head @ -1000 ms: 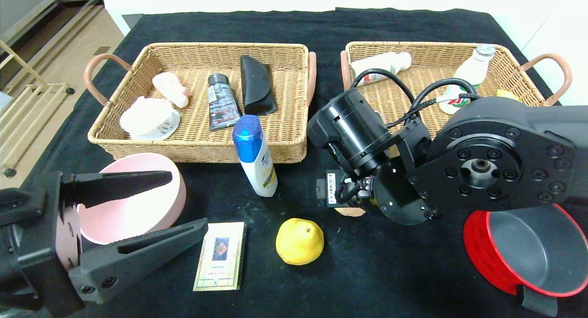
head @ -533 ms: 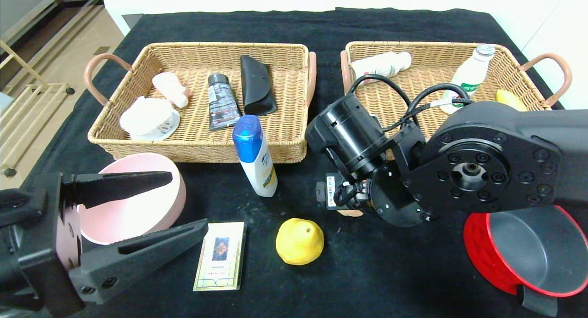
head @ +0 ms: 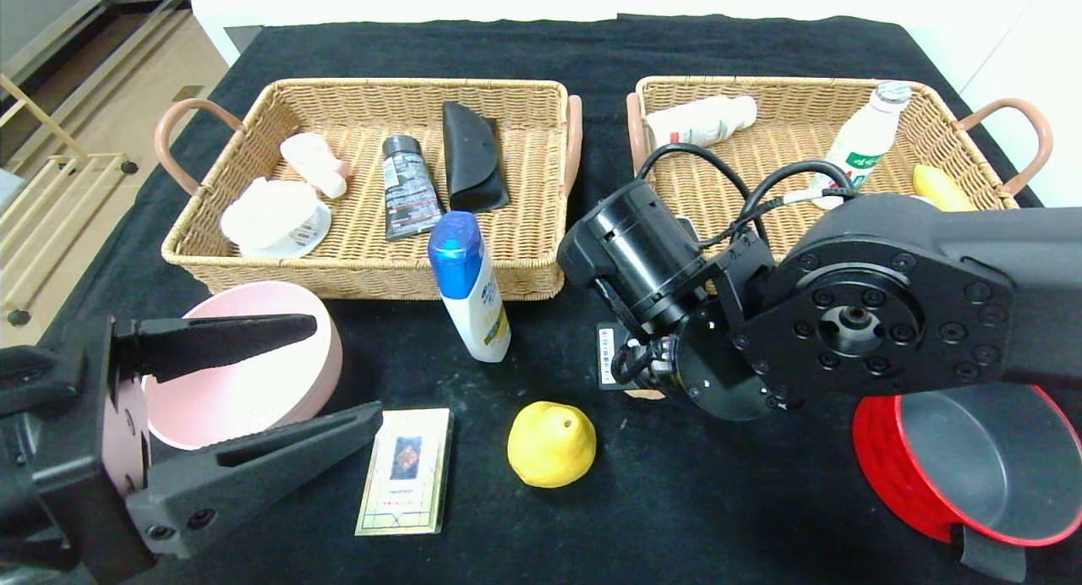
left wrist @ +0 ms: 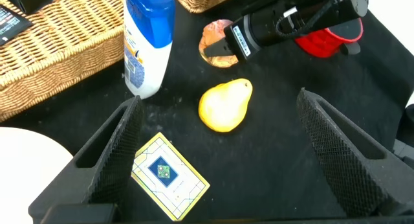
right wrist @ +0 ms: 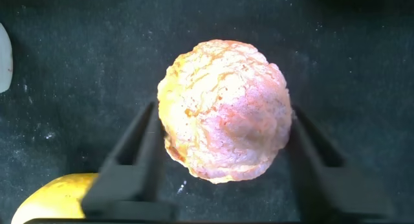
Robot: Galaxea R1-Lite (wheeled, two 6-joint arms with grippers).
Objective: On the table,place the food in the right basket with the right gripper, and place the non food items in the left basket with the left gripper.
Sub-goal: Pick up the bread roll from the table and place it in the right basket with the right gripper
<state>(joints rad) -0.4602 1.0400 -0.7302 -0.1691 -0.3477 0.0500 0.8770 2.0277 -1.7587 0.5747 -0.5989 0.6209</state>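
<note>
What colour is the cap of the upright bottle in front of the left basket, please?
Blue, on a white bottle; clearest in the head view.

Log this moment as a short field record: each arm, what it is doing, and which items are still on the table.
right pincer: down at the table, fingers either side of the round bread bun, closing in; grip not confirmed
left pincer: open, empty, hovering above the card and yellow pear
food still on table: bread bun, yellow pear
non-food still on table: shampoo bottle, card, pink bowl, red pot
left basket: holds several items
right basket: holds bottles and a yellow item
</note>
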